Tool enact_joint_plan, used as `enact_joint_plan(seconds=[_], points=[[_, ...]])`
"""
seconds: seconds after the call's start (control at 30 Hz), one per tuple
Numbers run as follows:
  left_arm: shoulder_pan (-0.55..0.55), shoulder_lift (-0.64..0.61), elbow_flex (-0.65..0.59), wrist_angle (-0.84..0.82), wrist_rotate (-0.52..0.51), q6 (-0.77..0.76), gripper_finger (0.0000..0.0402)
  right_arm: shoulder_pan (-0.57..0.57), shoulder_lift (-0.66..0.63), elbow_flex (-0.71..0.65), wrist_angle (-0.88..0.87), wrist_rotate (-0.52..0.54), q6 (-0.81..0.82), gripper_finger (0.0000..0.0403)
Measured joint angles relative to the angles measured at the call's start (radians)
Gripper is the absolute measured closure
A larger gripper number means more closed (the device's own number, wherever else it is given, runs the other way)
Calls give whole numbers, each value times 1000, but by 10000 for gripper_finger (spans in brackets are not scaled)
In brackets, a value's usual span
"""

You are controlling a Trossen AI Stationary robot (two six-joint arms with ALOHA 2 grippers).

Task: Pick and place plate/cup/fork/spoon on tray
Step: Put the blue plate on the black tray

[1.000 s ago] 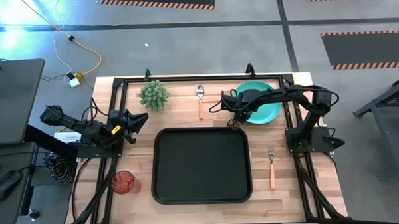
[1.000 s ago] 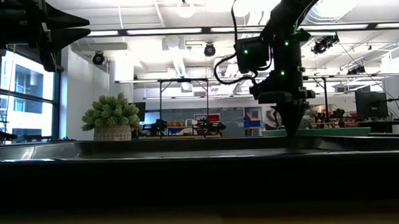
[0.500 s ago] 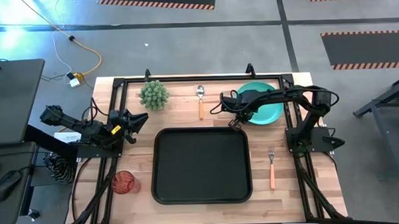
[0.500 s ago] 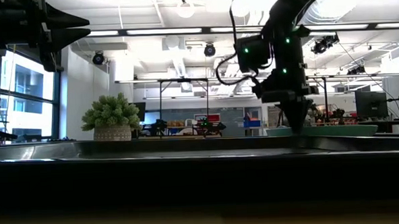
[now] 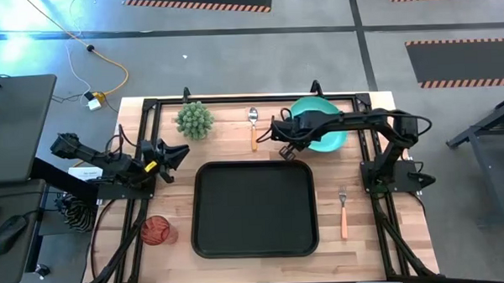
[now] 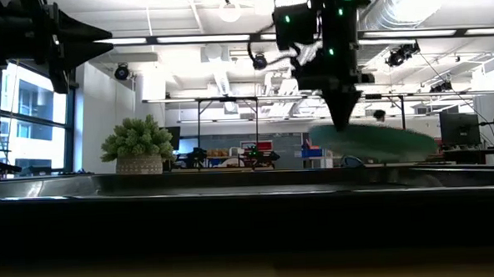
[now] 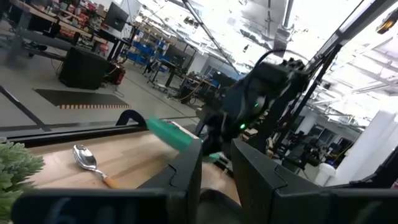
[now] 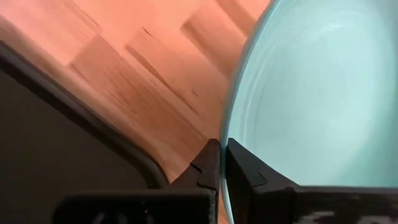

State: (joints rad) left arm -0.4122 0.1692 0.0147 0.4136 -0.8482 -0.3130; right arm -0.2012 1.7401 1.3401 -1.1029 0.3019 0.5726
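Observation:
My right gripper (image 5: 287,146) is shut on the teal plate (image 5: 323,132) at the table's far right, just beyond the tray's far right corner. The plate also shows in the low view (image 6: 372,141) and in the left wrist view (image 7: 171,134). The black tray (image 5: 254,209) lies in the middle of the table. The spoon (image 5: 253,125) lies beyond the tray, the fork (image 5: 343,212) to its right, and the red cup (image 5: 155,230) stands to its near left. My left gripper (image 5: 175,150) waits open and empty at the table's left. My right gripper pinches the plate's rim (image 8: 225,127) between its two fingers (image 8: 210,163), on the side of the plate nearest the tray. The fingers come from above, pointing down (image 6: 344,122). The plate is lifted clear of the table and tilts a little.
A spiky green plant (image 5: 194,119) in a pot stands at the far left of the table and also shows in the low view (image 6: 137,143). The tray's rounded far right corner (image 8: 74,130) lies just beside the held plate. Bare wood (image 5: 252,150) lies between spoon and tray.
My right gripper has gone up and a little toward the table's left with the plate. The plate, which lay on the table, is now lifted clear and hangs tilted below the fingers.

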Motion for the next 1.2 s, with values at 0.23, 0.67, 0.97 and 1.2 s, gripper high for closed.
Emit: enact_joint_plan(seconds=[0.23, 0.67, 0.97, 1.2], points=[[0, 0, 0, -2, 0, 0, 326, 55, 0, 169, -89, 55, 14, 402], [0, 0, 0, -9, 0, -41, 326, 214, 0, 398, -98, 131, 21, 403], [0, 0, 0, -102, 1, -133, 326, 363, 0, 433, -8, 126, -132, 403], [0, 0, 0, -132, 1, -216, 326, 449, 0, 433, 41, 106, -283, 403]])
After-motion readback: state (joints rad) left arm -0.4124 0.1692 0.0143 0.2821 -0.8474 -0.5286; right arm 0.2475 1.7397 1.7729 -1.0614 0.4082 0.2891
